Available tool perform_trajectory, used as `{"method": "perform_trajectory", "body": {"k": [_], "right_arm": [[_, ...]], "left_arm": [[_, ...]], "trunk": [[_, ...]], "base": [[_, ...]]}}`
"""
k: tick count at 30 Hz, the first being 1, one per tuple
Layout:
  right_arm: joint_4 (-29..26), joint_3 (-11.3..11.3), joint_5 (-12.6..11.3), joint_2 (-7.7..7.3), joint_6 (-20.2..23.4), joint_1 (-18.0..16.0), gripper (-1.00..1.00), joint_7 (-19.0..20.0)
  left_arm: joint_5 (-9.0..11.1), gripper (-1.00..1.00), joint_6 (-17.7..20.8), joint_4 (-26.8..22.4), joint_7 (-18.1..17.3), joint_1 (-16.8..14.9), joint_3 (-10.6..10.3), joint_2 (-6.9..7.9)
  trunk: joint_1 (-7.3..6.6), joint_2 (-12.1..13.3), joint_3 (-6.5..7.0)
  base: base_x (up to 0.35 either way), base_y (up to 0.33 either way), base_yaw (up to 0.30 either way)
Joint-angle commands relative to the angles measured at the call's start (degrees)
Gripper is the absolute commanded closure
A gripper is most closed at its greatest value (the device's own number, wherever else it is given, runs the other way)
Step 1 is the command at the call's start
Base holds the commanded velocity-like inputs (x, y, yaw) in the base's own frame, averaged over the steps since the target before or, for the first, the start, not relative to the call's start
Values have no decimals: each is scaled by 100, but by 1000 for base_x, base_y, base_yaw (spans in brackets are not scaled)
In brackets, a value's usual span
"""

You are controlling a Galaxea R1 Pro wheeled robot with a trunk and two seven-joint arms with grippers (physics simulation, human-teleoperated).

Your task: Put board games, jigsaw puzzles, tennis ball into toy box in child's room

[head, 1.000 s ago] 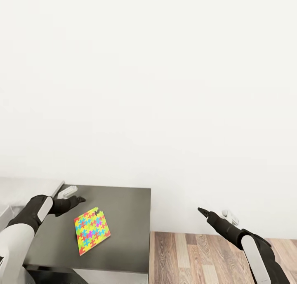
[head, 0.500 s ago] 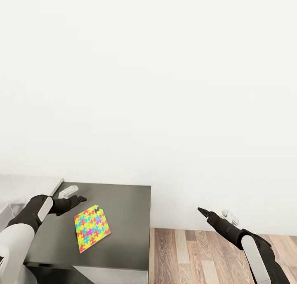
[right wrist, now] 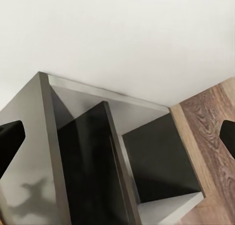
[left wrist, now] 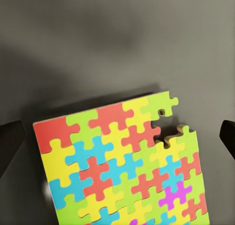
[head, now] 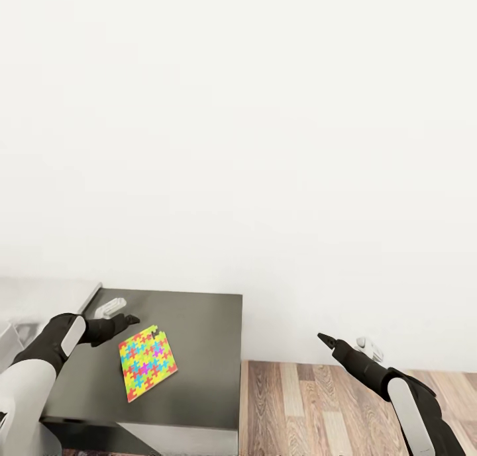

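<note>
**A:** Where did you have things at that point?

**B:** Nearest you, the left gripper (head: 126, 321) hung low over the table (head: 199, 350) with its jaws spread wide. In the left wrist view a dark fingertip (left wrist: 11, 141) sat at each side of the frame, and the puzzle (left wrist: 122, 161) lay flat between them but further on, untouched.

**A:** And from the head?

**B:** The puzzle (head: 147, 364) lay near the table's left part, well in from the right edge, just beside your left gripper. The right gripper (head: 326, 340) hovered over the floor (head: 318, 403), clear of the table. Its fingers looked parted in the right wrist view, holding nothing, above a dark shelf unit (right wrist: 112, 161).

**A:** How should you have taken the puzzle?

**B:** My judgement: it was thin and flat, so a pinch from above would likely have found no purchase. You would have done better to bring one finger under an edge, perhaps by sliding the puzzle toward the table's rim first. The corner with missing pieces looked weak, so a solid side was safer.

**A:** The box?

**B:** I couldn't see it.
</note>
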Motion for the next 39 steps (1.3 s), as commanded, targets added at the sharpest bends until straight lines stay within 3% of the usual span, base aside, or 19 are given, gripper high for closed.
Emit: {"method": "perform_trajectory", "body": {"k": [1,39], "right_arm": [[-2,-12,13,1,33,-5,-100,28],[-6,-66,22,1,33,-5,-100,86]], "left_arm": [[-9,-100,36,-4,-21,-5,30,-3],[-4,-100,41,-4,-242,-7,38,8]], "trunk": [[3,-12,-21],[3,-12,-254]], "base": [[0,0,0],[0,0,0]]}}
